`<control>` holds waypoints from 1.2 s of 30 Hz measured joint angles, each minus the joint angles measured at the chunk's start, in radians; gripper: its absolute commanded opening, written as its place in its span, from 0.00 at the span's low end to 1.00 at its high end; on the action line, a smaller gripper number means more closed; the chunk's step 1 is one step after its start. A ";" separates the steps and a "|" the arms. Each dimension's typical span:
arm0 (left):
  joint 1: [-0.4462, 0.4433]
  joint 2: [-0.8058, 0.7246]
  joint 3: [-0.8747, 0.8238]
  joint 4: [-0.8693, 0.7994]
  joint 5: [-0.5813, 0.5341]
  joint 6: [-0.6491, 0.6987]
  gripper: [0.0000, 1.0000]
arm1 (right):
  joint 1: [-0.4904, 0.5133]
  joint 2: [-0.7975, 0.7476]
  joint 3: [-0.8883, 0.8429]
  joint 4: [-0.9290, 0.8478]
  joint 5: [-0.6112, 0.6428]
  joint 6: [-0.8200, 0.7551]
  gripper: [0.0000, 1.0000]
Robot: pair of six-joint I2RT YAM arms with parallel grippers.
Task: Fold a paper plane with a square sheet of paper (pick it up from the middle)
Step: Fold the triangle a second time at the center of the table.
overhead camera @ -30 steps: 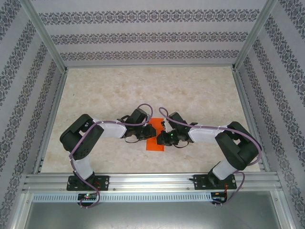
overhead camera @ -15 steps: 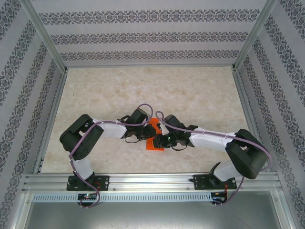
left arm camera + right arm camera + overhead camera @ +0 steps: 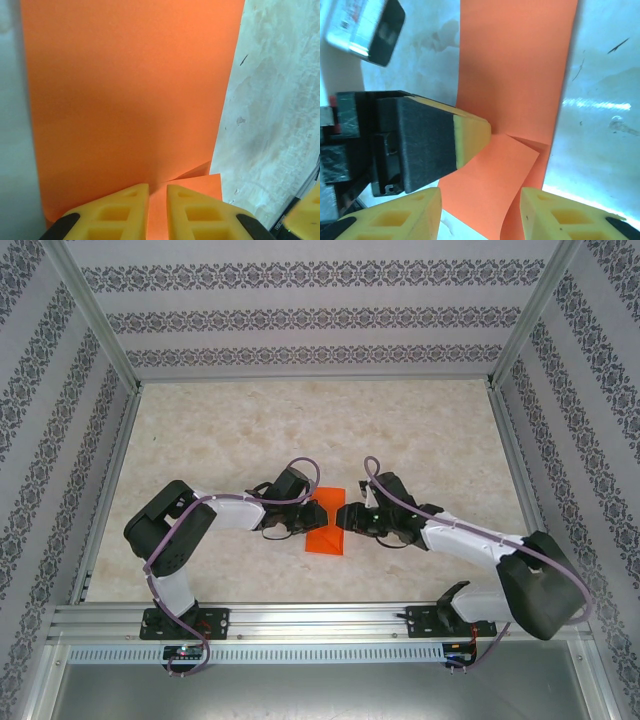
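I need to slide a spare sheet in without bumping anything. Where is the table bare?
Bare: the whole far half of the table, from the claws to the back wall. A narrow, tight strip also lies between the orange paper and the front rail. Crowded: the near centre, where the left claw and right claw meet at the paper.
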 measured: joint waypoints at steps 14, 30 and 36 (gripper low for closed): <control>0.000 0.000 0.000 0.000 0.000 0.000 0.19 | -0.006 0.146 0.023 0.050 -0.059 0.054 0.40; 0.000 0.000 0.000 0.000 0.000 0.000 0.19 | -0.009 0.187 0.024 0.054 -0.049 0.095 0.44; 0.000 0.000 0.000 0.000 0.000 0.000 0.19 | -0.012 0.187 0.019 0.090 -0.061 0.114 0.39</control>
